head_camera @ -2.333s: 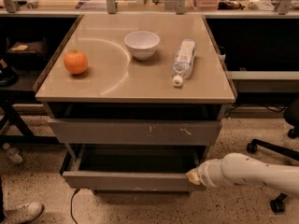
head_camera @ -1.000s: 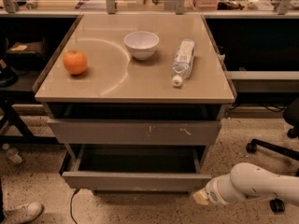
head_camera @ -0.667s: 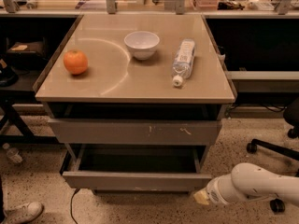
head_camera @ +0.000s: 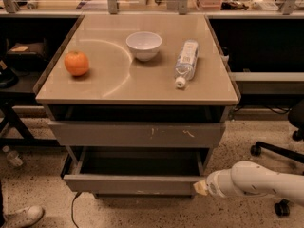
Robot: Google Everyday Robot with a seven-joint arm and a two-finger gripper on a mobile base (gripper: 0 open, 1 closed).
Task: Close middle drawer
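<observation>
The middle drawer is the wide, shallow grey drawer low on the table. It is pulled out, and its grey box interior shows above its plain flat front. Above it is the taller grey front with pale scratch marks. My gripper is at the end of the white arm, which comes in from the lower right. The gripper sits at the right end of the middle drawer's front panel, close to it or touching it.
On the tabletop lie an orange, a white bowl and a water bottle on its side. An office chair base stands at the right. A shoe and a cable are on the floor at the lower left.
The arm dropped down and right, away from the drawer front, then came back up and left to the front's right end. The drawer's position looks unchanged.
</observation>
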